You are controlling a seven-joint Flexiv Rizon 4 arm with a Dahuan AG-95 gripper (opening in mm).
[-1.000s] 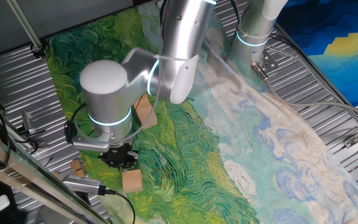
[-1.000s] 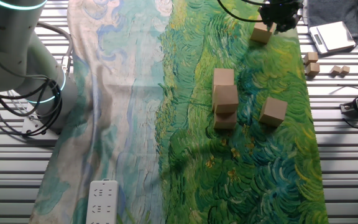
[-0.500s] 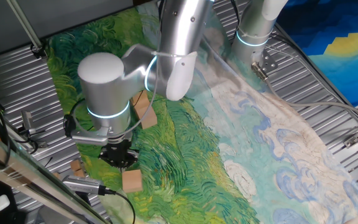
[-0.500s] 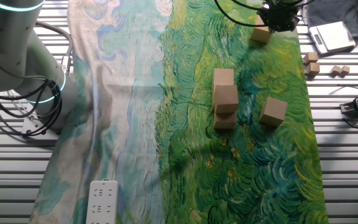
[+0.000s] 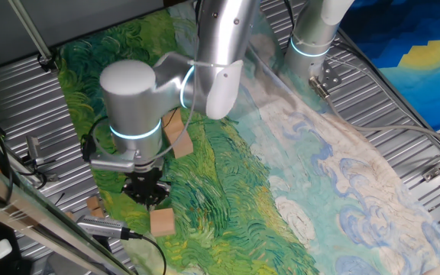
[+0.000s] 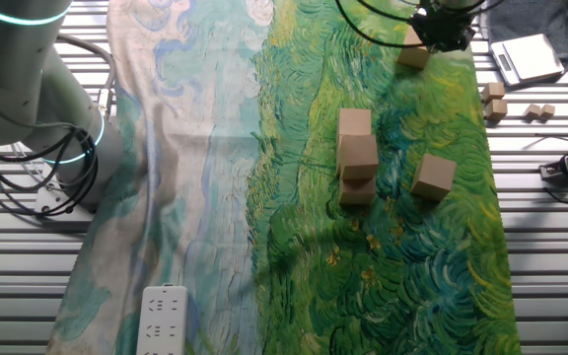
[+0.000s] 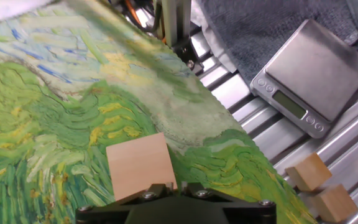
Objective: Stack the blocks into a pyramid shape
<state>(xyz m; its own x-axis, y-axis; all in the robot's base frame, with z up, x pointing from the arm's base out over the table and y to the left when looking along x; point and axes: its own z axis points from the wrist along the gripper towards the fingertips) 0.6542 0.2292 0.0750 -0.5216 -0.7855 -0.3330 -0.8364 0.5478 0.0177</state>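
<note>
Hovering just above a lone wooden block (image 7: 141,165) near the painted cloth's (image 5: 228,164) edge, the gripper (image 5: 147,192) is almost shut; descending off-centre is risking nudging the cube askew.

A ribbed silver metal tabletop (image 6: 550,247) carries a long painted cloth of swirling green, yellow and pale blue (image 6: 294,227). A white power strip (image 6: 164,320) lies on the cloth's near end. A flat silver digital scale (image 7: 309,74) rests on a grey towel (image 7: 253,31) beside the cloth.
</note>
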